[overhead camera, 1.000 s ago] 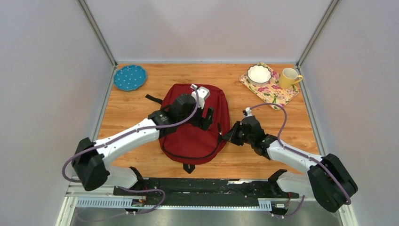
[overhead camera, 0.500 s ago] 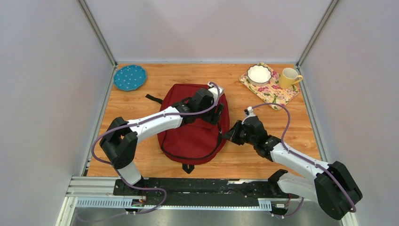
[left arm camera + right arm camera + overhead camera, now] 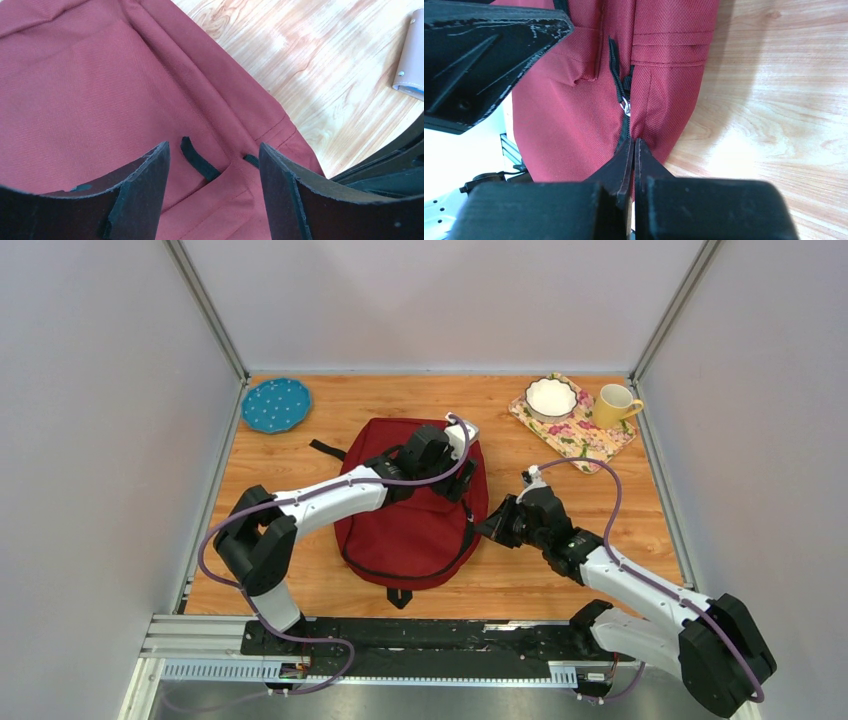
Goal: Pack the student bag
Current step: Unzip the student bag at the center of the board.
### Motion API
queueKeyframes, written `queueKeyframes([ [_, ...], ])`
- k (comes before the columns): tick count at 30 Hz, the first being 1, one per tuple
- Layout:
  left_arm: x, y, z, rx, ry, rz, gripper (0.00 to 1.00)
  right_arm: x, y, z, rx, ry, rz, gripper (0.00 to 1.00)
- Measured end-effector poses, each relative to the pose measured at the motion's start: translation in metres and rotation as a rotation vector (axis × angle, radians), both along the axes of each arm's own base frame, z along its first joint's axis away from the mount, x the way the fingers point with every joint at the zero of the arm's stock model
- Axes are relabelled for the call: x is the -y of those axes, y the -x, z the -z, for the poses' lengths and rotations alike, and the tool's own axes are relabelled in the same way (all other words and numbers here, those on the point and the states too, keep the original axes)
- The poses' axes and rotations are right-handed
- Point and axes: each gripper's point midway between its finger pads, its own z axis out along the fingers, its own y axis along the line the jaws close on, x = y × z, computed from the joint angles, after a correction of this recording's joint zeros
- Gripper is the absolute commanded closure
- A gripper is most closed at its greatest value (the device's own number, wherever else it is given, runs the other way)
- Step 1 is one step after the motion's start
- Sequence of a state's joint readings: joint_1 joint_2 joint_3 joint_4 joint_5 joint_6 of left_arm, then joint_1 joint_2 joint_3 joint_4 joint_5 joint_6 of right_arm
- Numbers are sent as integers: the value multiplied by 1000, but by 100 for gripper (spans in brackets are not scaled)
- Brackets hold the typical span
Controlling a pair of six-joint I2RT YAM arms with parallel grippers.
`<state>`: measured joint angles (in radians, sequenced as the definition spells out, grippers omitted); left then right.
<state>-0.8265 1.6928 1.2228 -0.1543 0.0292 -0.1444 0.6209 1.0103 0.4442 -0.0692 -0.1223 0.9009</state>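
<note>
Since a second ago the left arm has shifted a little sideways over the student bag (image 3: pixel 400 530), its gripper now lower above the bag's far right corner. The dark red bag lies flat at the middle of the wooden table (image 3: pixel 620 500).

The left gripper (image 3: pixel 212 150) hangs over that corner, jaws wide, with only fabric and a short black tab (image 3: pixel 199 159) showing between them. At the bag's right side the right gripper (image 3: pixel 634 142) is pinched tight on the fabric by the black zipper pull (image 3: pixel 625 107).

Farther off, a blue plate (image 3: pixel 275 405) sits at the far left. At the far right a white bowl (image 3: pixel 551 397) rests on a floral mat (image 3: pixel 585 438), with a yellow mug (image 3: pixel 614 405) at the mat's edge.
</note>
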Motion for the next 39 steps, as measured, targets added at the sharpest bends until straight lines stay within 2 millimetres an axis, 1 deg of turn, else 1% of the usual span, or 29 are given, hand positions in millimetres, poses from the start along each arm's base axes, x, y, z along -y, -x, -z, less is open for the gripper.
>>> queueKeyframes([
  [7, -6, -6, 17, -35, 7, 22, 27, 0, 0, 1, -3, 0, -2, 100],
  [13, -6, -12, 14, -42, 46, 43, 33, 0, 0, 1, -4, 0, -2, 100],
  [17, -1, -8, 13, -50, 76, 78, 37, -1, 1, 2, -10, -3, -5, 100],
  [21, 2, 0, 16, -72, 90, 112, 38, -2, 2, 5, -25, -1, -7, 100],
  [26, 3, 1, 18, -79, 93, 119, 42, -3, 3, 6, -32, -3, -11, 100],
  [30, 3, 1, 22, -86, 88, 117, 51, -3, 3, 6, -33, -4, -12, 100],
  [31, 3, 1, 23, -88, 87, 117, 55, -3, 3, 6, -33, -4, -12, 100],
  [32, 3, 1, 23, -89, 87, 116, 61, -3, 3, 6, -33, -4, -12, 100],
  [34, 3, 1, 25, -91, 84, 116, 65, -3, 3, 6, -33, -4, -12, 100],
  [35, 3, 1, 25, -92, 84, 115, 76, -3, 3, 6, -33, -4, -12, 100],
  [36, 3, 1, 25, -92, 82, 115, 80, -3, 3, 6, -33, -4, -12, 100],
  [37, 3, 1, 26, -93, 82, 115, 87, -3, 3, 6, -33, -4, -12, 100],
  [39, 2, 1, 26, -96, 81, 112, 94, -3, 3, 6, -33, -4, -12, 100],
])
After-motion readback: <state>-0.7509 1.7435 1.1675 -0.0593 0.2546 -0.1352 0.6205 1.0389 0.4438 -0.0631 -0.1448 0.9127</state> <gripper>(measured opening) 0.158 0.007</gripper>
